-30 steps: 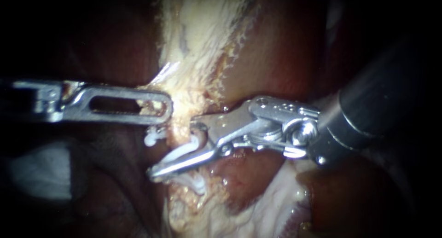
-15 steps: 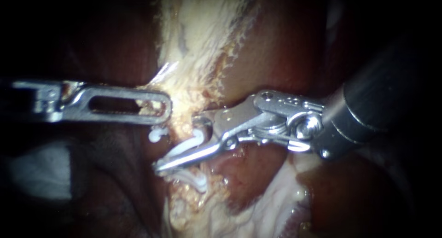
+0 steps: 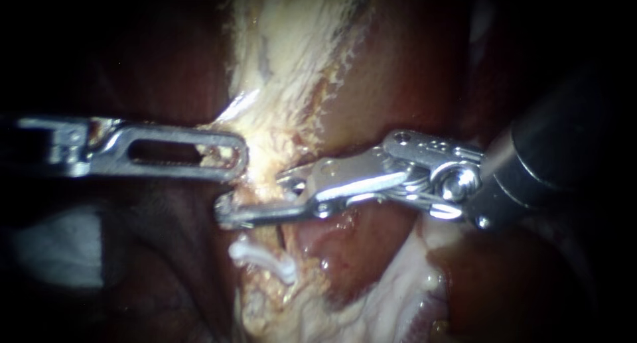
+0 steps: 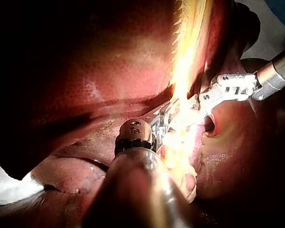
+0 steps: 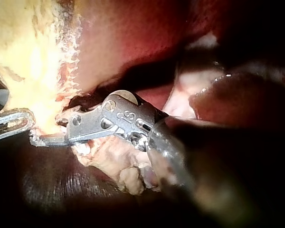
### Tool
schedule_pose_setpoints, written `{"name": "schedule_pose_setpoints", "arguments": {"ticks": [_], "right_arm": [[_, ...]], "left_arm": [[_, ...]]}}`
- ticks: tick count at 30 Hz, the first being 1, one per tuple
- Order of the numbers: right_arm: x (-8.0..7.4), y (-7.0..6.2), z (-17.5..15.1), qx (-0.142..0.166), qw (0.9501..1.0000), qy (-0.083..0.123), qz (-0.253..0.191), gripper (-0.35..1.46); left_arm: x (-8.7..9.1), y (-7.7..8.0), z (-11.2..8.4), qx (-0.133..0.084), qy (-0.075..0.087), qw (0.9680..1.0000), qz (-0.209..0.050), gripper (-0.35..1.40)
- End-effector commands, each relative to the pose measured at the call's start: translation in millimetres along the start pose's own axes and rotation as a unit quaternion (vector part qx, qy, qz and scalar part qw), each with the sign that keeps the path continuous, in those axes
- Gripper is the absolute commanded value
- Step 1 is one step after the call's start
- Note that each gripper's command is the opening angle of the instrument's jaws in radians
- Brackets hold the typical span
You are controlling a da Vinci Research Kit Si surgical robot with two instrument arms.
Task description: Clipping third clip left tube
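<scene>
Now, at 9 o'clock, my left instrument (image 3: 231,154) has its jaws closed on the pale tissue (image 3: 255,140). The tube (image 3: 264,240) runs from 12 to 6. My right instrument (image 3: 232,214), entering from 3, lies straight across it, jaws squeezed onto the tube just on the 12 side of a white clip (image 3: 262,258). Only the endoscope shows that clip, while the right wrist view shows the jaw tips clear past the tube's far side.
</scene>
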Motion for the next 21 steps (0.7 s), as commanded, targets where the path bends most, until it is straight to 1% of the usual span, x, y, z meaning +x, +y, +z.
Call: {"name": "schedule_pose_setpoints", "arguments": {"ticks": [1, 9, 21], "right_arm": [[-0.2, 0.0, 0.2, 0.001, 1.0, 0.0, 0.001, -0.35], [-0.6, 0.1, 0.3, 0.0, 1.0, -0.001, 0.006, -0.35], [-0.7, 0.2, 0.1, 0.0, 1.0, -0.001, 0.006, -0.35]], "left_arm": [[0.0, 0.0, 0.0, 0.0, 0.0, 1.0, 0.0, -0.35], [0.0, 0.0, 0.0, 0.0, 0.0, 1.0, 0.0, -0.35], [-0.1, 0.1, 0.1, 0.0, 0.0, 1.0, 0.0, -0.35]]}}
